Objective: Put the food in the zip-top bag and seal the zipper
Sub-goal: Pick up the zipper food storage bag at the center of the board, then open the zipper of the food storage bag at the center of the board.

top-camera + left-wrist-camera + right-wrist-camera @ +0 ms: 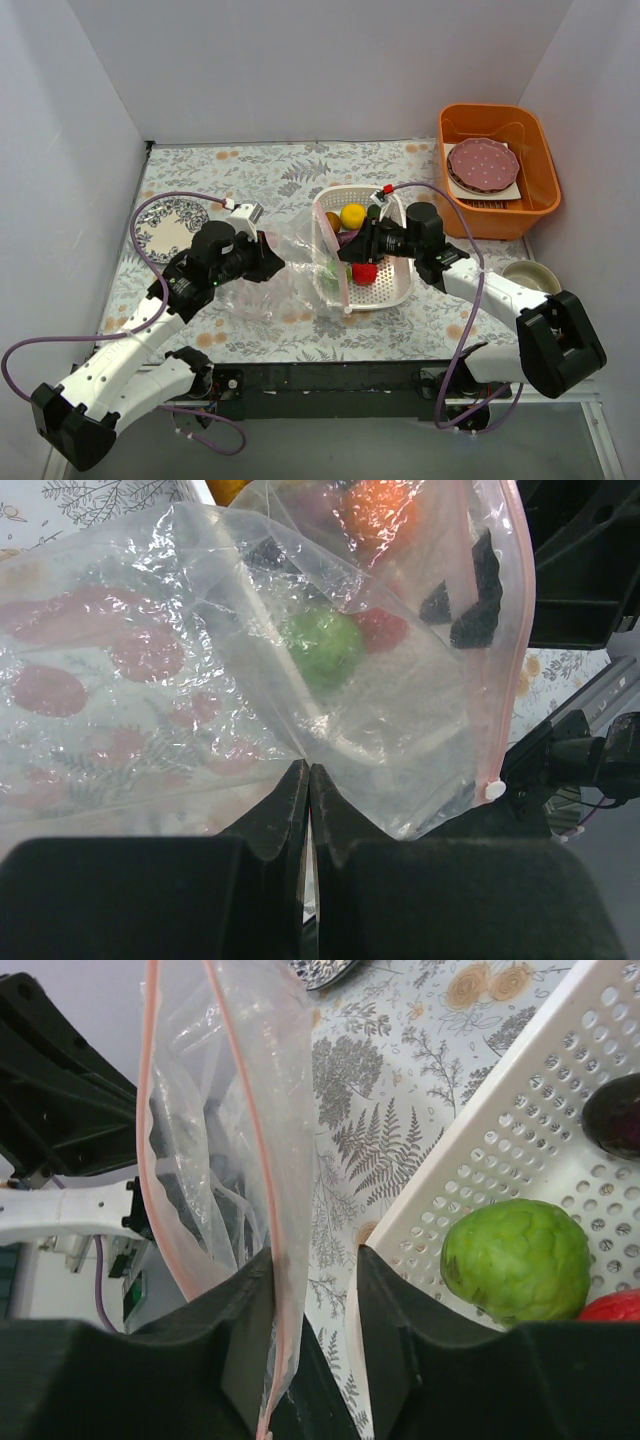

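Zip-top bag (285,275) is held up off table (260,165) betw. the arms, mouth toward white basket (520,1110); zipper (243,1110) runs near-to-far along basket's L wall. R gripper (315,1260) straddles that pink rim, fingers spread, not clamped; L gripper (308,780), fingers pressed together, pinches bag film on the far-from-basket side. Food, e.g. green ball (515,1260) and lemon (352,215), sits in basket just R of the mouth, so R arm is nearer.

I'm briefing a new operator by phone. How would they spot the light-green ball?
On the floral table, find the white perforated basket beside the clear bag. Just inside its bag-side wall sits the light-green ball, the only pale-green piece, beside a red one and a dark purple one.
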{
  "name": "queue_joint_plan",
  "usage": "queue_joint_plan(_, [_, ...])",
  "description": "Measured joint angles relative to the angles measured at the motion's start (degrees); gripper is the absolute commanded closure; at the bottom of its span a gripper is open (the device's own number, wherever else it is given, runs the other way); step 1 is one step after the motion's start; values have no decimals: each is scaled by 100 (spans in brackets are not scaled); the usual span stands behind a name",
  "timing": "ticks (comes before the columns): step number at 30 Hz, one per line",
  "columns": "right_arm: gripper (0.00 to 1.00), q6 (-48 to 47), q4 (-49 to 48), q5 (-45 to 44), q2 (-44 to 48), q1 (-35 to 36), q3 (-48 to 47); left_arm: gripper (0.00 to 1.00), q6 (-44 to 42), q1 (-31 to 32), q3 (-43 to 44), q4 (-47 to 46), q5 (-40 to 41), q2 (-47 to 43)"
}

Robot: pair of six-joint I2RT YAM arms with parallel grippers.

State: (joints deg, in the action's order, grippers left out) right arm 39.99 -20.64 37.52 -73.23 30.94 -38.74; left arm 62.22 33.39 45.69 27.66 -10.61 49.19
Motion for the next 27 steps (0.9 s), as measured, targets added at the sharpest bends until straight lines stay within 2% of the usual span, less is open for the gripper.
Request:
queue_joint_plan(1, [79,37,-81,87,-70,2,2,100,13,0,-22,-13,-15,-7])
queue_joint_plan(2, [85,57,-160,166,-138,11,2,100,20,0,-33,-20,-22,-7])
queue_joint_plan(5, [92,85,-251,343,-282,61,2,100,48,0,-42,-46,-33,-9])
queue_joint_plan(6, [97,96,-256,385,-304,74,2,100,66,0,-42,-59,-28,-9])
queue_joint_plan(7, [99,101,-260,417,-313,90,2,100,83,0,-42,-70,-9,-11])
queue_joint_plan(9, [99,116,-297,461,-313,120,2,91,109,2,-44,-72,61,-26])
queue_joint_plan(12, [99,175,-348,459,-313,164,0,90,151,0,-44,-70,249,-44])
queue_joint_plan(13, [99,192,-356,455,-317,184,0,83,170,2,-42,-70,317,-44])
queue_joint_plan(16, [99,293,-413,378,-382,273,-9,83,227,0,-42,-68,476,-42])
queue_joint_plan(18, [99,352,-446,278,-435,380,-9,29,275,0,-44,-63,577,-31])
queue_joint_plan(19, [99,400,-459,197,-459,450,-11,14,317,0,-42,-57,688,-17])
queue_joint_plan(21, [99,492,-470,7,-496,584,-11,3,363,2,-42,11,863,7])
queue_joint_plan(27, [99,723,-326,-831,-789,988,-162,2,540,0,7,236,1268,9])
